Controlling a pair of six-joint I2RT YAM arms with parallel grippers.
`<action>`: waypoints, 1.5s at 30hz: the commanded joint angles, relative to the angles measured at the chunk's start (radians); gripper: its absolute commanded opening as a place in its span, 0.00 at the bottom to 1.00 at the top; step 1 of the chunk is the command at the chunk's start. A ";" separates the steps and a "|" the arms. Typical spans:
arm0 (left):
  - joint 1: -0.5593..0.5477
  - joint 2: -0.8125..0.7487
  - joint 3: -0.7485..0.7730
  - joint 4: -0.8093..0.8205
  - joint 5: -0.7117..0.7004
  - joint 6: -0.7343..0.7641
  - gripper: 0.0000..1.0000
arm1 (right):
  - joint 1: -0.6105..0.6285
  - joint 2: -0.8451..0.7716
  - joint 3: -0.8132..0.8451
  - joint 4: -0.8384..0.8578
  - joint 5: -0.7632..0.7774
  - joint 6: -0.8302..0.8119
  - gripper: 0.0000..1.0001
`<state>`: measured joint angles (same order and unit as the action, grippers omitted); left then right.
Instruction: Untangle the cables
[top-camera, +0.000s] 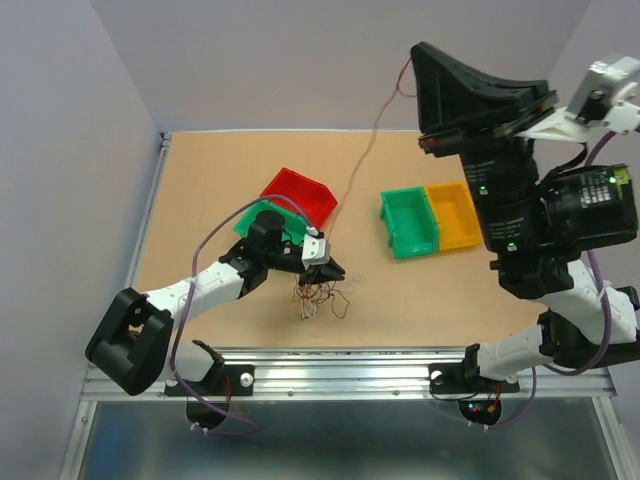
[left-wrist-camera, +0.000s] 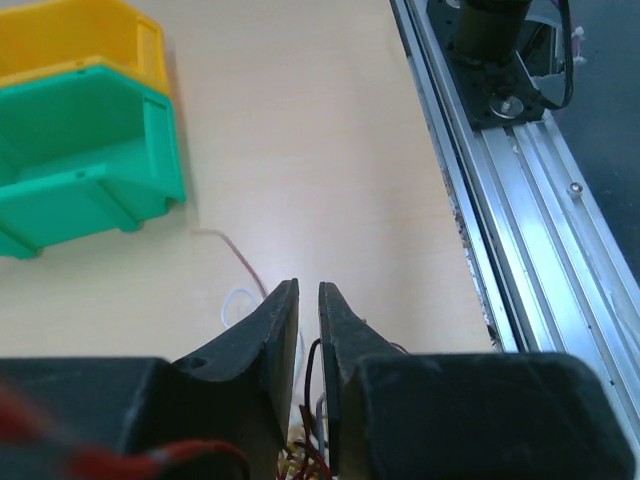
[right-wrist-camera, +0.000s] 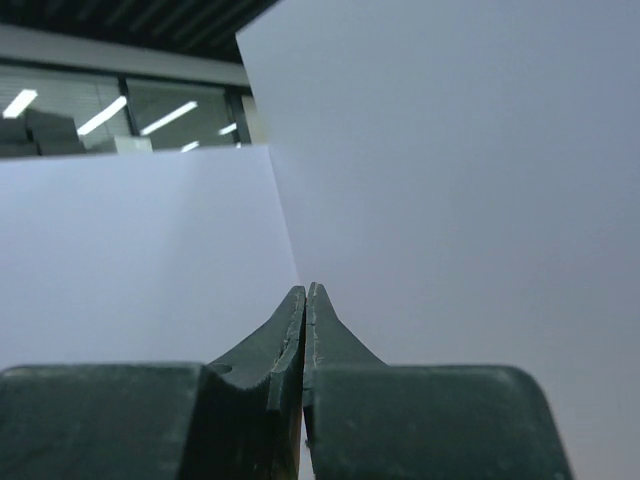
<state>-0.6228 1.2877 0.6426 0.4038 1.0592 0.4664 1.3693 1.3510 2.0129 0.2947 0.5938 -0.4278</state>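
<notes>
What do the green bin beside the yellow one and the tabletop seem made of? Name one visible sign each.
Green bin: probably moulded plastic, smooth with a slight sheen and rounded rims. Tabletop: likely wood or laminate, matt pale tan surface.

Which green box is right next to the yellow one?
The green box on the right, side by side with the yellow box. The other green box sits by the red box.

4 bins (top-camera: 412, 247) (2 grn, 1 red, 1 yel); approx. 4 cables (top-camera: 318, 297), tangled; 2 grippers (left-wrist-camera: 308, 285)
</notes>
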 joint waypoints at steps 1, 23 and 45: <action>-0.017 0.027 0.038 -0.016 -0.024 0.043 0.25 | 0.007 0.022 0.133 0.161 -0.086 -0.089 0.01; -0.039 0.038 0.098 -0.061 -0.148 -0.003 0.43 | 0.007 -0.151 -0.120 0.497 -0.125 -0.216 0.01; 0.258 -0.088 0.042 0.070 -0.357 -0.199 0.71 | -0.182 -0.125 -0.603 0.498 0.201 -0.313 0.01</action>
<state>-0.3737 1.2465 0.6952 0.4011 0.7433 0.2916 1.2625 1.2423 1.4090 0.7540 0.7143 -0.7403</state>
